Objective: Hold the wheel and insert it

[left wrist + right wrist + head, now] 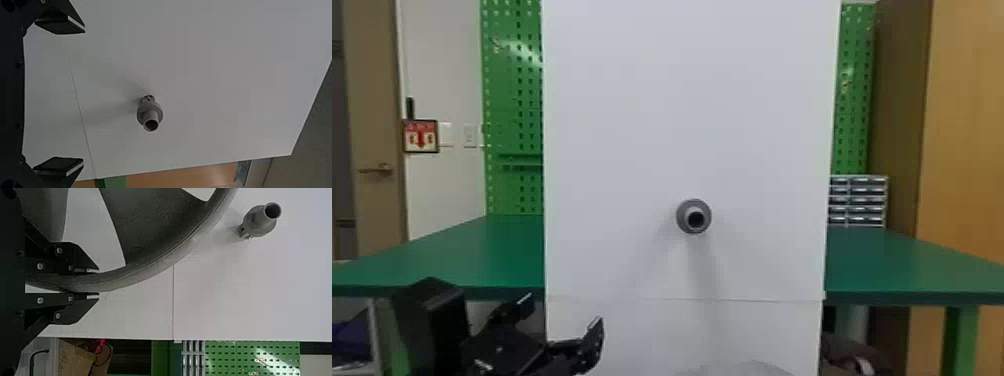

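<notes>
In the head view my left gripper (559,320) stands low at the left, in front of the white panel's lower left part. Its two fingers are spread wide with nothing between them, as the left wrist view's gripper (58,96) confirms. A grey hub (693,216) sticks out of the panel; the left wrist view has the same hub (150,113). In the right wrist view my right gripper (96,282) is shut on the rim of the grey wheel (156,262), apart from the hub (260,221). The wheel's top edge (747,368) rises at the head view's bottom.
The white panel (632,125) stands upright in front of a green table (457,255). Behind are green pegboards (514,100), a small drawer unit (858,201) and a wooden cabinet (967,115) at the right. A cardboard box (74,356) shows in the right wrist view.
</notes>
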Available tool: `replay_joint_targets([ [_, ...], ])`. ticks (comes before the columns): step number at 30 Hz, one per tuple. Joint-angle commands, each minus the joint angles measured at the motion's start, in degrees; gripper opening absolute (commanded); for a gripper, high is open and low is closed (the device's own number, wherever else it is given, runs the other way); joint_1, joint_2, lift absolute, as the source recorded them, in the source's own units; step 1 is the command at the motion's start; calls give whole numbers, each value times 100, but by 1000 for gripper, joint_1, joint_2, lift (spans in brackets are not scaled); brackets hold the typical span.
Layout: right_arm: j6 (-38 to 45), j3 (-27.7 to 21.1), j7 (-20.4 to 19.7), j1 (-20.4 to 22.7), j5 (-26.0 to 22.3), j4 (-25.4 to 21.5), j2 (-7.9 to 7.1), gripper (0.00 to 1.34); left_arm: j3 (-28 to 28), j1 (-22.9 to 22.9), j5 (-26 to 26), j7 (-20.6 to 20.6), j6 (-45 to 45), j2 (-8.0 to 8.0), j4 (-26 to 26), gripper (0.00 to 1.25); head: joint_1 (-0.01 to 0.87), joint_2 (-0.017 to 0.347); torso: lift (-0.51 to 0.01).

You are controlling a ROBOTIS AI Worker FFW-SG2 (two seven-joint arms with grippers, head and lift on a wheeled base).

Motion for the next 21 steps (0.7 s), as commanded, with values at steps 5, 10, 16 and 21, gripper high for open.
replay_joint_targets([
  [5,372,10,0,-107,-190,-335,-100,133,14,2,-1,0,0,0,0,1147,97,15,-442],
  [10,574,-25,0,-151,-225,-520,-82,133,-4,-15,-18,-9,0,0,0,1147,97,15,-442],
  [16,847,-113,0,-204,-225,-687,-47,133,-30,-24,-45,-9,0,0,17,1147,97,15,-442],
  [21,1260,-148,0,-265,-225,-924,-47,133,-65,-50,-36,0,0,0,26,1147,97,15,-442],
])
